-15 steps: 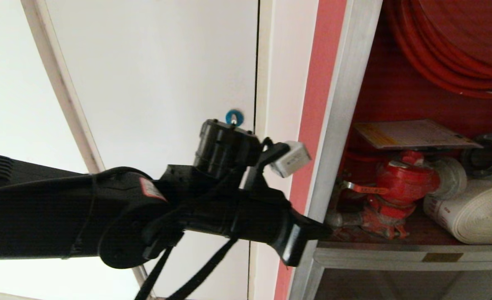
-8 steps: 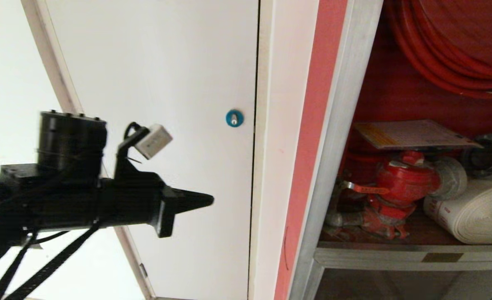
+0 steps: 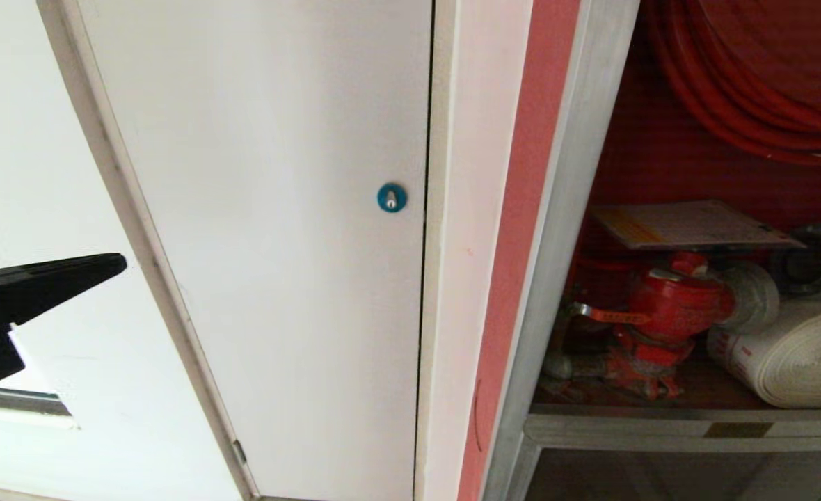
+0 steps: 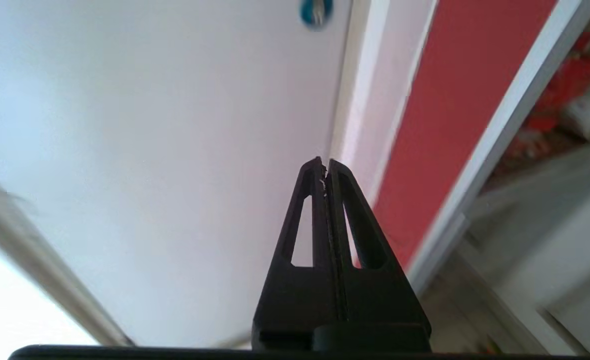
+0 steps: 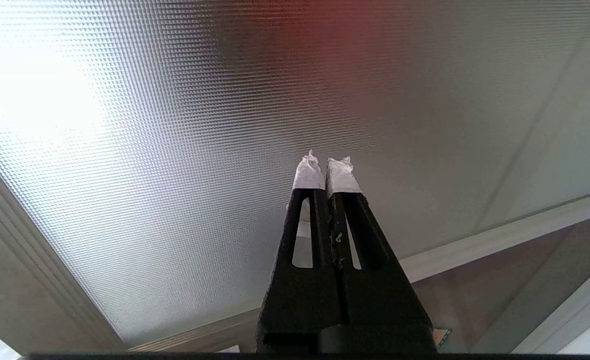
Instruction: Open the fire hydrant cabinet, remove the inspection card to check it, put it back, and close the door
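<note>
Head view takes in the open fire hydrant cabinet (image 3: 661, 292) on the right, its silver frame running beside a red strip of wall, and a plain white panel (image 3: 278, 209) with a small blue round lock (image 3: 391, 197) to the left. Only the black tip of the left hand (image 3: 115, 263) enters at the left edge, well apart from the cabinet, with the white panel between them. The left wrist view adds what that glimpse cannot: its two fingers are pressed together with nothing between them, pointing toward the seam beside the white panel, with the blue lock above and a blurred slice of the cabinet off to one side. The right hand (image 5: 325, 165) appears only in the right wrist view, its white-wrapped fingertips (image 5: 307, 175) together and empty, facing a textured, dimpled translucent pane (image 5: 175, 125); what that pane belongs to cannot be told.

Inside the cabinet the inspection card (image 3: 689, 224) lies flat, resting on top of the red valve (image 3: 668, 306), its yellow band toward the left. A white rolled hose (image 3: 793, 355) sits on the cabinet floor just right of the valve, and coils of the red hose reel (image 3: 751, 76) hang above. The card is far from both hands.
</note>
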You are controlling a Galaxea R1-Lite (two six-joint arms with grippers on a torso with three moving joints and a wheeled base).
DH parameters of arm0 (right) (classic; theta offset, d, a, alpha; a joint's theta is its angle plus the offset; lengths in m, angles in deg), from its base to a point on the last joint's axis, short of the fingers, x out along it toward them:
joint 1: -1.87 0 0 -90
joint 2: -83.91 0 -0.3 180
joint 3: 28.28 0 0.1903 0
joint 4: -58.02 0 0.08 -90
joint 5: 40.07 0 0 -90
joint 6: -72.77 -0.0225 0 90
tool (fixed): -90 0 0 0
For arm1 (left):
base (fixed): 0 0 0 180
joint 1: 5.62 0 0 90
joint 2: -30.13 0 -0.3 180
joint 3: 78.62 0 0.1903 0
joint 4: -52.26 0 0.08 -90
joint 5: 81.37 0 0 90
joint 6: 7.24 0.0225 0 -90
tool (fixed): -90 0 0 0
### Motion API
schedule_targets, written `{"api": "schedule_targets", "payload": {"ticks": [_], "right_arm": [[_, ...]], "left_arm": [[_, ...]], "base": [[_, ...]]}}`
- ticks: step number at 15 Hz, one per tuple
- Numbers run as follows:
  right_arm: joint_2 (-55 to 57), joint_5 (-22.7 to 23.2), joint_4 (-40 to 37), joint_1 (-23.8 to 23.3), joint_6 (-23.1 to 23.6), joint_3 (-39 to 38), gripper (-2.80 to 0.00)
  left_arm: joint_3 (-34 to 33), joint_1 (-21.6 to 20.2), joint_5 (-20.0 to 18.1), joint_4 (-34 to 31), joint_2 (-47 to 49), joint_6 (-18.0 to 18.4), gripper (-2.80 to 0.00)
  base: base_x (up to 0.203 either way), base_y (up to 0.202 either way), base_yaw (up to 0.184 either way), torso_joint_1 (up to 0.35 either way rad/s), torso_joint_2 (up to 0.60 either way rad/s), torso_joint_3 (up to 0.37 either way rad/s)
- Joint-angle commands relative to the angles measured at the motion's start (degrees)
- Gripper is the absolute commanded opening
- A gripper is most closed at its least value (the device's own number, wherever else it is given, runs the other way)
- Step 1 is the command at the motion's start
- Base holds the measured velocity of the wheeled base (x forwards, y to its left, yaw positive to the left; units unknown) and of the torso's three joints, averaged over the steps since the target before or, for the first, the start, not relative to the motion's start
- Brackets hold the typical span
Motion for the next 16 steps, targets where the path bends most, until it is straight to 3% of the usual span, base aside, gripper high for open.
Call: {"api": "schedule_targets", "payload": {"ticks": [1, 5, 7, 13, 16], "right_arm": [[0.1, 0.0, 0.0, 0.0, 0.0, -0.2, -2.80], [0.1, 0.0, 0.0, 0.0, 0.0, -0.2, -2.80], [0.1, 0.0, 0.0, 0.0, 0.0, -0.2, -2.80], [0.1, 0.0, 0.0, 0.0, 0.0, -0.2, -2.80], [0.0, 0.0, 0.0, 0.0, 0.0, -0.2, -2.80]], "left_arm": [[-3.0, -2.6, -0.6, 0.0, -11.5, -0.1, -2.80], [-6.4, -3.1, -5.9, -11.1, -25.6, -0.2, -2.80], [-7.2, -0.9, -7.7, -17.6, -30.6, -0.4, -2.80], [-15.4, 1.0, -7.8, -22.7, -44.4, -1.2, -2.80], [-20.2, 2.3, -3.5, -23.3, -50.0, -1.1, -2.80]], "base": [[0.000, 0.000, 0.000, 0.000, 0.00, 0.000], [0.000, 0.000, 0.000, 0.000, 0.00, 0.000], [0.000, 0.000, 0.000, 0.000, 0.00, 0.000], [0.000, 0.000, 0.000, 0.000, 0.00, 0.000], [0.000, 0.000, 0.000, 0.000, 0.00, 0.000]]}}
